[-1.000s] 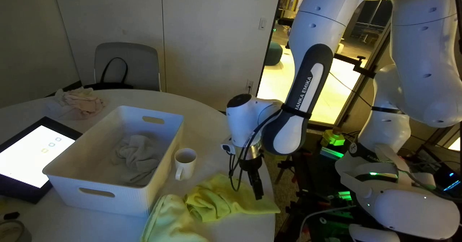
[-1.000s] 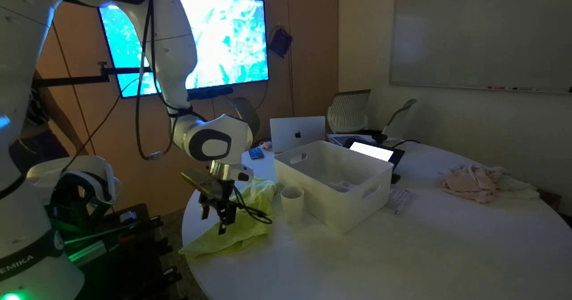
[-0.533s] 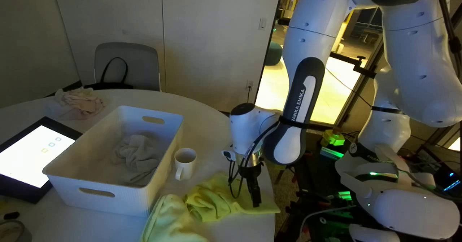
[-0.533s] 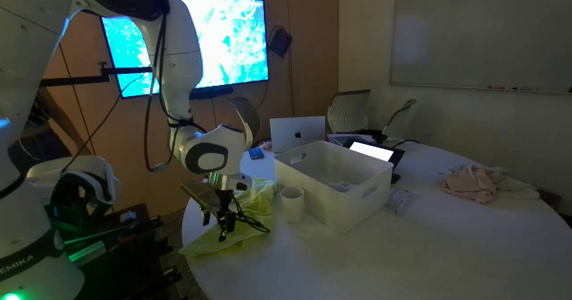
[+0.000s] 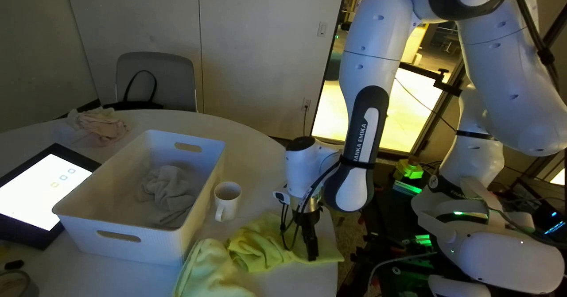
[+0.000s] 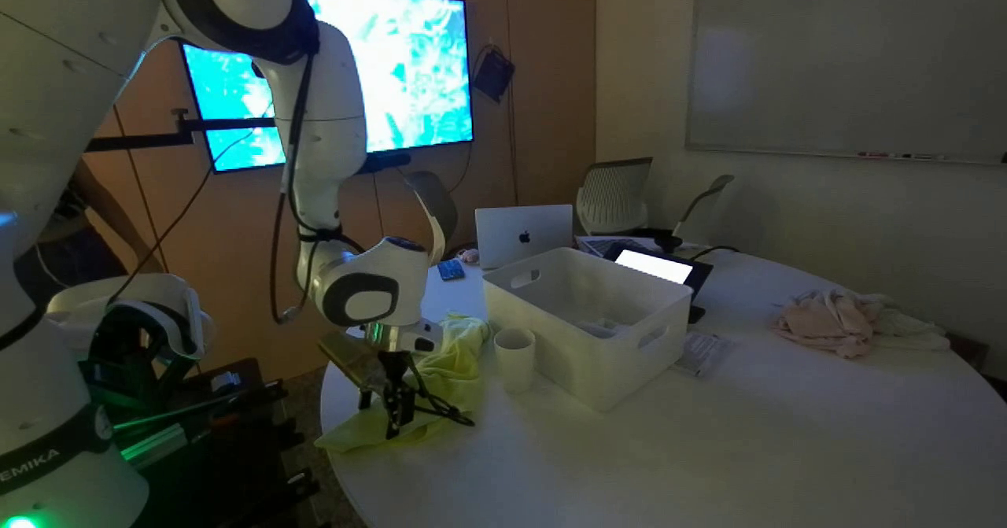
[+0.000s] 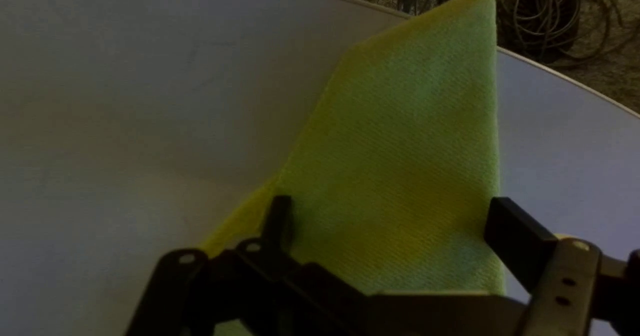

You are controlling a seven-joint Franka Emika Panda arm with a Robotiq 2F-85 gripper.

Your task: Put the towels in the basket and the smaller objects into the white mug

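My gripper points down, open, its fingers standing wide on either side of a yellow-green towel. Nothing is gripped. In an exterior view the fingertips are low over that towel near the table edge; whether they touch it I cannot tell. A second yellow-green towel lies beside the basket's corner. The white basket holds a crumpled grey-white towel. Between basket and gripper the white mug stands upright, also seen in an exterior view as a pale mug. The smaller objects cannot be made out.
A lit tablet lies beyond the basket, and a pinkish cloth is heaped at the far side. A laptop and phone sit behind the basket. A round roll rests at the near corner.
My gripper has come down toward the flat part of the yellow-green towel, its jaws staying open. Towels, basket and mug have not moved.
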